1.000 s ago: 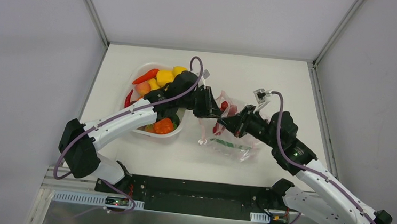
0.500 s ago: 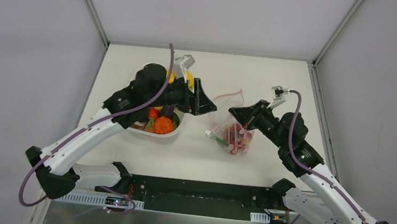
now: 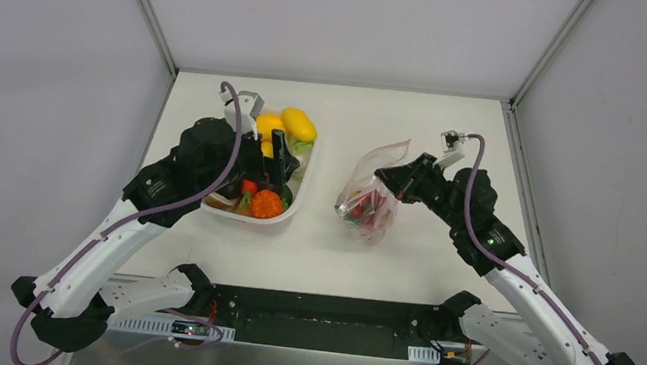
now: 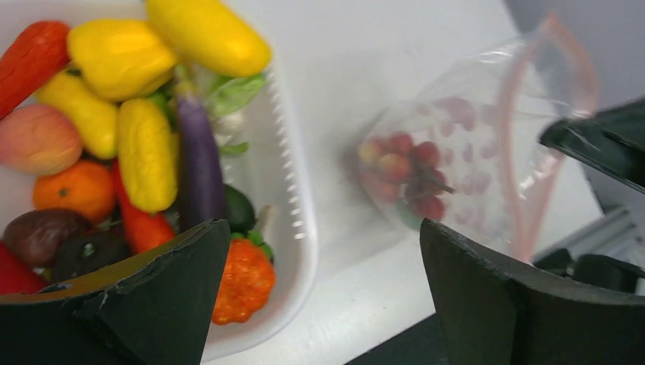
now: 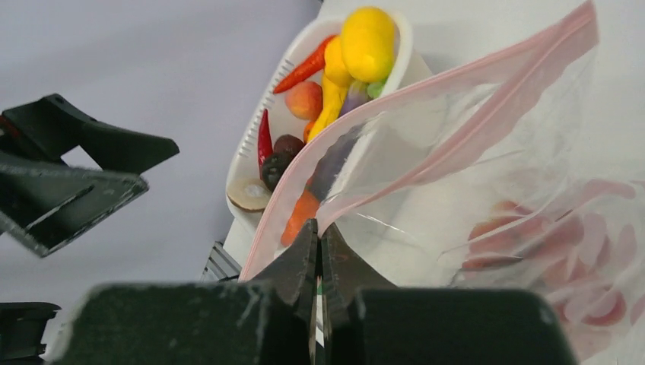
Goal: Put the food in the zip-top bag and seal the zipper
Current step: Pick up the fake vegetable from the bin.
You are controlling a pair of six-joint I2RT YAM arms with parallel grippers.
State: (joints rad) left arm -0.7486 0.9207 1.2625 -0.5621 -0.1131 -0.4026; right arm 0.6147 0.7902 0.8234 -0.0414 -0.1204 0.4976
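The zip-top bag (image 3: 369, 202) hangs upright right of centre, mouth up, with red food (image 3: 361, 210) in its bottom. My right gripper (image 3: 387, 178) is shut on the bag's rim just below the pink zipper (image 5: 456, 74); in the right wrist view its tips (image 5: 318, 230) pinch the clear plastic. My left gripper (image 3: 267, 162) hovers open over the white tub (image 3: 300, 189), with nothing between its jaws (image 4: 323, 296). More food (image 4: 144, 152) fills the tub: yellow, orange, red, purple and a peach-coloured piece. The bag (image 4: 471, 144) shows at the right of the left wrist view.
The tub's near corner holds an orange knobbly piece (image 3: 267, 203). White walls and metal posts close in the table at the back and sides. A black rail (image 3: 318, 321) runs along the near edge between the arm bases.
My left gripper opened at the bag's mouth and drew back left over the tub. The right gripper kept the bag hanging upright, food settling at its bottom.
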